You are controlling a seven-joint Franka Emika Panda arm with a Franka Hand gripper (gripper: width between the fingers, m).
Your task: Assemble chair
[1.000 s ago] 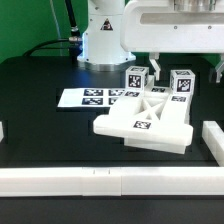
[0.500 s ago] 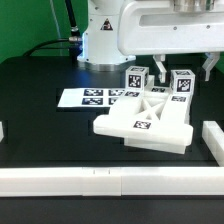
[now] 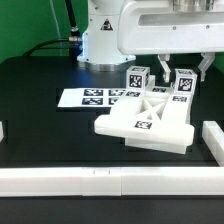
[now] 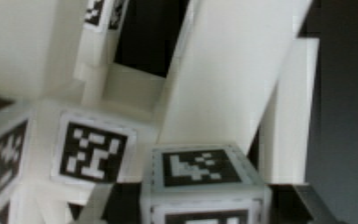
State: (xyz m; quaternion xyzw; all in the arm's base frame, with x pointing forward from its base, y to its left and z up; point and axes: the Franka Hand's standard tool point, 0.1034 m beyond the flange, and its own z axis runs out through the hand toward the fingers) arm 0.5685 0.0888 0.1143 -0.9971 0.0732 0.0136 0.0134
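We see the gripper point(image 3: 169, 68) lowered over the far end of the chair parts, its two fingers drawn in on the upright white tagged bar point(image 3: 182, 84) on the exterior view's right. The left finger point(image 3: 160, 67) stands in the gap between the two bars; the right one is in plain view on the bar's outer side, so we take the jaws as clamped on that bar. Just beside it stands a second upright white bar with a black-and-white tag point(image 3: 136, 79). Both bars rise from behind the glossy white flat slab assembly point(image 3: 145, 122), which lies on the black table point(image 3: 40, 80). In the wrist view we look down on a blurred tagged block end point(image 4: 201, 168). Beside the slabs, toward the exterior view's left, lies the marker board point(image 3: 88, 97). White border rails point(image 3: 90, 181) edge the near side.
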